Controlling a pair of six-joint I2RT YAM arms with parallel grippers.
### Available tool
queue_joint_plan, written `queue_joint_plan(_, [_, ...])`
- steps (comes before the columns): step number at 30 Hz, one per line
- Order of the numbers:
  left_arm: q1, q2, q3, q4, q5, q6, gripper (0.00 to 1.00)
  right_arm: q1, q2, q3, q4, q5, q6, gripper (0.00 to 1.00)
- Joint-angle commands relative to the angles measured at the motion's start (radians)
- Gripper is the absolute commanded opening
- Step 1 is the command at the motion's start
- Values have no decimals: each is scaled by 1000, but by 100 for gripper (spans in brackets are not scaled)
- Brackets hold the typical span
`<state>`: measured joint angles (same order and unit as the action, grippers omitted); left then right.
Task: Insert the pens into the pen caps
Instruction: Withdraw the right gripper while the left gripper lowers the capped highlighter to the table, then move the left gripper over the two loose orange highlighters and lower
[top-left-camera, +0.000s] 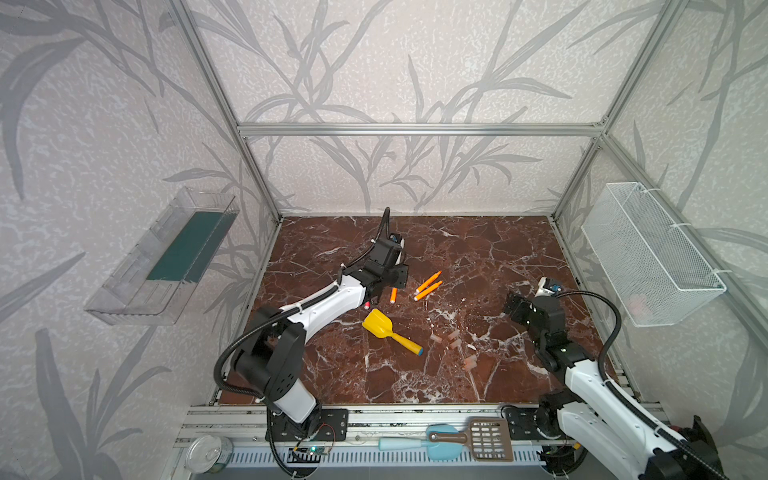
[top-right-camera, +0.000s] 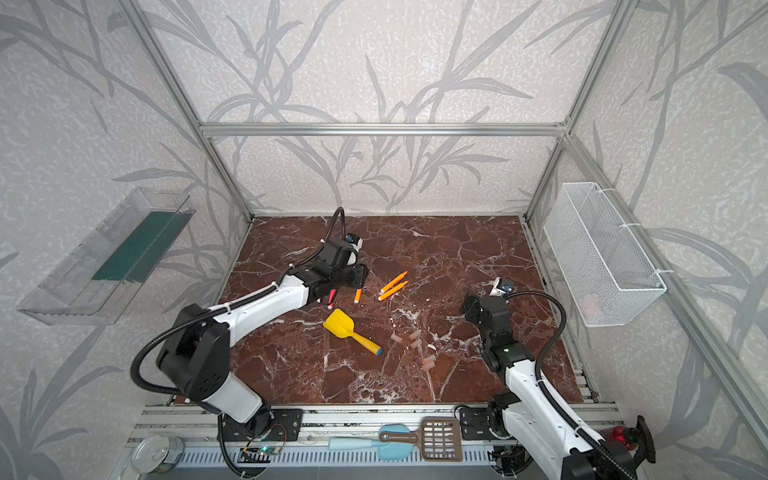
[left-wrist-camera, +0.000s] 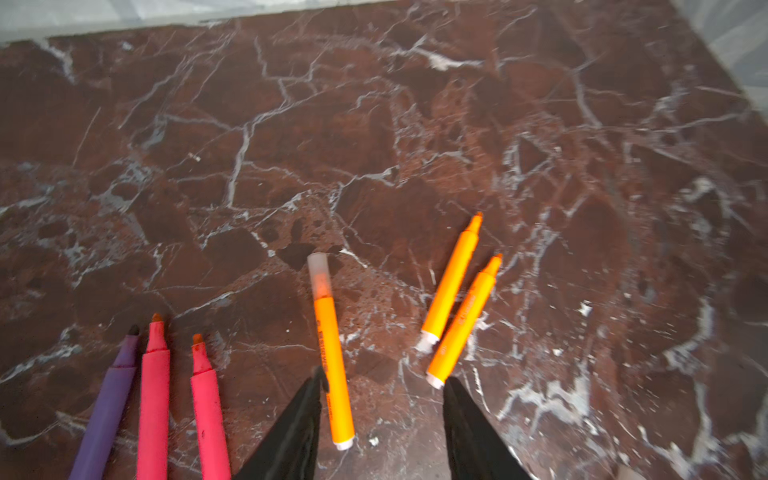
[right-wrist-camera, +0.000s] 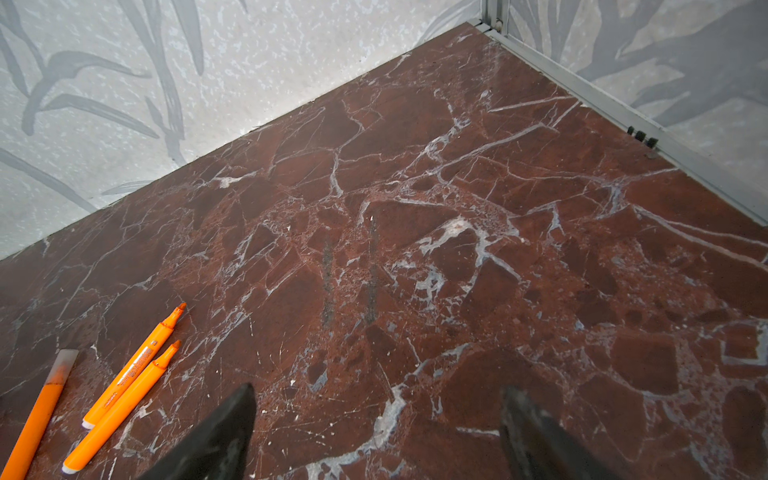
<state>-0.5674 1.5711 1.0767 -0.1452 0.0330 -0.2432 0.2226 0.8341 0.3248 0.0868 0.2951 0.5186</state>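
Open tabletop (top-left-camera: 478, 249) beyond pens (top-left-camera: 428, 291); shovel (top-left-camera: 376, 322) near caps (top-left-camera: 454, 343)

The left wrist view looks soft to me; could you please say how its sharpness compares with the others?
Left wrist view: mildly smeared throughout, print on the capped orange pen unreadable; right wrist view: table veins crisp, only the right gripper blurred; both top views: sharp but bowed at the edges, pen caps faint.
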Motion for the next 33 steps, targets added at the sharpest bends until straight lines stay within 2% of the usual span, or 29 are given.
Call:
queue_joint_plan(1, [-22, -32, -78, 113, 134, 60, 49, -2, -6, -7, 28, -1, -15, 90])
queue_joint_plan(5, [-76, -4, -70, 124, 167, 99, 49, -2, -4, -7, 28, -5, -17, 90])
queue_joint_plan(12, [-142, 160, 47, 59, 150, 128, 47, -2, -13, -12, 30, -8, -17, 90])
queue_joint_plan(25, [-140, 333, 188, -34, 14, 118, 49, -2, -15, -12, 30, -8, -17, 90])
queue_joint_plan(33, [-140, 379, 221, -73, 39, 113, 49, -2, -16, -13, 30, -8, -17, 90])
